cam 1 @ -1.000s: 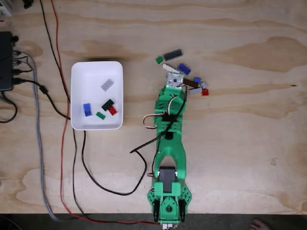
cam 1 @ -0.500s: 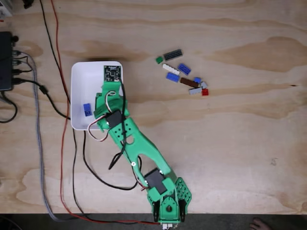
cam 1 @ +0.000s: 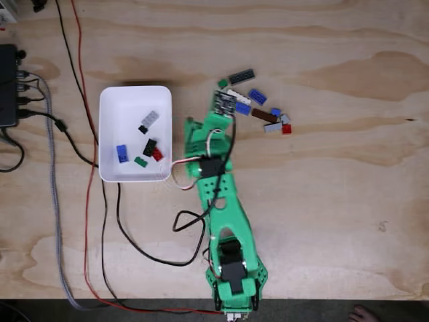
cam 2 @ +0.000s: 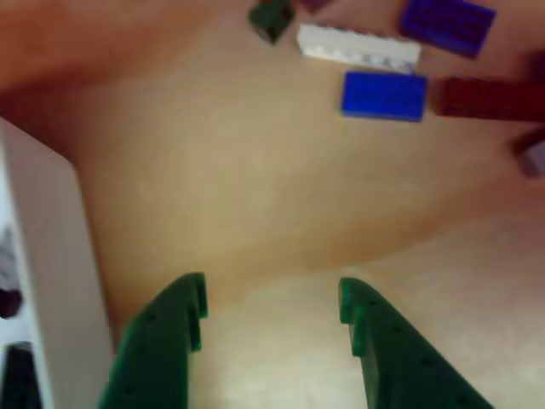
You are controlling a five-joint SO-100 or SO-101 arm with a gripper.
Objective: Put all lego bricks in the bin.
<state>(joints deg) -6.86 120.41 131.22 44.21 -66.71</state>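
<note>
Your lego bricks are split between two places. In the fixed view, one group lies loose on the wooden table, up and right of the arm: a small green brick, a dark grey plate, a white plate partly hidden by the wrist board, a blue brick, a second blue brick, a brown plate, and a tight bunch at the right end with a small blue piece, a grey piece and a red piece. The other group sits inside the bin, which rests to the left of the arm: a grey brick, a small black piece just below it, a blue brick, a green piece, and a black and a red piece lying together.

Your gripper hangs over bare wood between the bin and the loose pile. In the other view its two green fingers are spread wide apart with nothing between them. The bin's white wall stands just to the left of them there, and the green, white, blue and brown-red pieces lie along the top edge, well clear of the fingertips.

The green arm reaches up from the table's lower edge, with black and red cables trailing at left.
</note>
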